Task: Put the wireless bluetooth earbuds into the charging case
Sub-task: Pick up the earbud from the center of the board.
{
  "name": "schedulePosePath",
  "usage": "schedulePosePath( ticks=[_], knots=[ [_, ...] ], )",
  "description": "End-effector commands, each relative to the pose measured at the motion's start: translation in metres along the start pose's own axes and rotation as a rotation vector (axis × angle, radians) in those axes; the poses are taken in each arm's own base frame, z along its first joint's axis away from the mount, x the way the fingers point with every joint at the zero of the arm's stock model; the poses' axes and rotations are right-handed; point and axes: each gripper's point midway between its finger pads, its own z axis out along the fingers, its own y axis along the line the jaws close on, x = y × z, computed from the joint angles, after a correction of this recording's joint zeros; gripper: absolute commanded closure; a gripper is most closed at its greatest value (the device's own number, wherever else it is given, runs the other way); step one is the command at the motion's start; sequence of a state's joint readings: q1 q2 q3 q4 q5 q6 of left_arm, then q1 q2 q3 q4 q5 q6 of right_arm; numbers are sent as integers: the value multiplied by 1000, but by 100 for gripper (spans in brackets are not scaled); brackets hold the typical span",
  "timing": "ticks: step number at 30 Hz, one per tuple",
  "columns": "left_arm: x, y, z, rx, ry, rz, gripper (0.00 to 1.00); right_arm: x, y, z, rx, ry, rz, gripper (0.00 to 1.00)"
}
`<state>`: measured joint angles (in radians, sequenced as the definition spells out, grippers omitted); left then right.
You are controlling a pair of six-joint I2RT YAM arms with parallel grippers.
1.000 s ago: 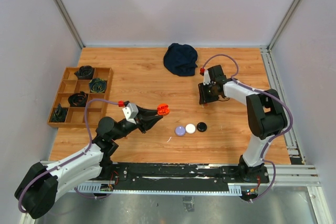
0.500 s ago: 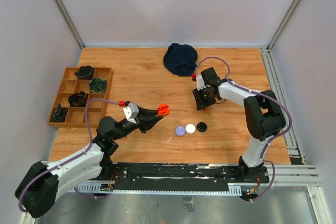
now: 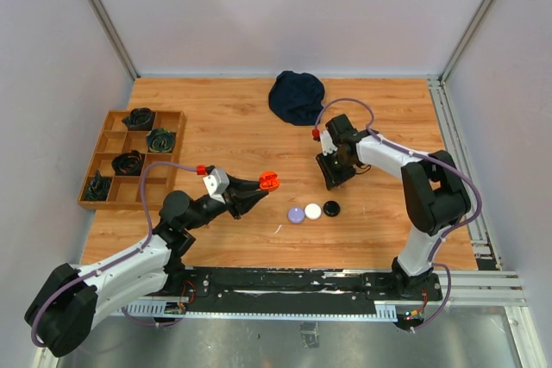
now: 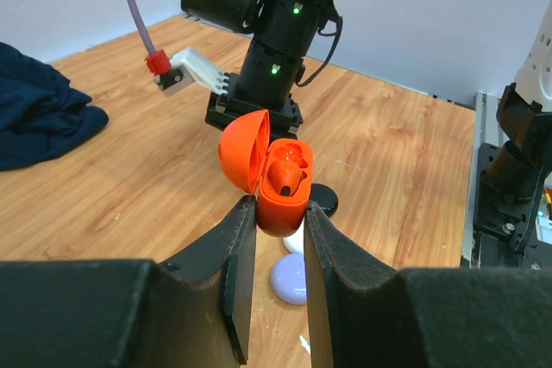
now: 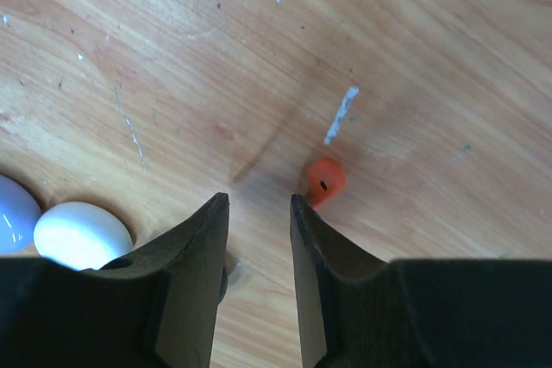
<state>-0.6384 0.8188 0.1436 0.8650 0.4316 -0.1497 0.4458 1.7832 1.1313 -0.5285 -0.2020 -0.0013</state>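
My left gripper [image 3: 261, 184] is shut on an orange charging case [image 4: 280, 200], held above the table with its lid [image 4: 240, 151] swung open toward the back. One orange earbud [image 4: 287, 176] sits inside it. In the right wrist view a second orange earbud [image 5: 325, 180] lies on the wood, just outside the tip of the right-hand finger. My right gripper [image 5: 259, 204] hangs low over the table, jaws a little apart with only bare wood between them. From above, the right gripper [image 3: 331, 178] hides that earbud.
Three closed round cases lie in a row: purple [image 3: 297, 215], white [image 3: 313, 211] and black [image 3: 331, 208], near-left of the right gripper. A dark blue cloth [image 3: 297, 96] lies at the back. A wooden compartment tray [image 3: 109, 118] stands at the left.
The right arm has swung left and toward the near side, closer to the row of round cases. The left arm and the orange case have not moved.
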Motion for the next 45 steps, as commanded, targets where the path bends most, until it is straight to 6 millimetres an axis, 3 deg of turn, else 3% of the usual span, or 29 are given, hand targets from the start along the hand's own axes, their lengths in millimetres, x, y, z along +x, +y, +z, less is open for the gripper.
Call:
schedulePosePath(
  ticks=[1,5,11,26,36,45],
  knots=[
    [-8,-4,3,22,-23,17,100,1,-3,-24,64,-21,-26,65],
    [-7,-3,3,16,-22,17,100,-10,-18,-37,158,-64,-16,65],
    [-7,-3,3,13,-19,14,100,-13,-32,-32,221,-33,57,66],
    [-7,-2,3,10,-14,16,100,-10,-37,-2,214,58,115,68],
    [-5,-1,4,10,-6,13,100,0,-38,5,212,110,107,70],
    [-4,-1,4,9,-3,14,100,-5,-35,0,196,86,80,77]
  ],
)
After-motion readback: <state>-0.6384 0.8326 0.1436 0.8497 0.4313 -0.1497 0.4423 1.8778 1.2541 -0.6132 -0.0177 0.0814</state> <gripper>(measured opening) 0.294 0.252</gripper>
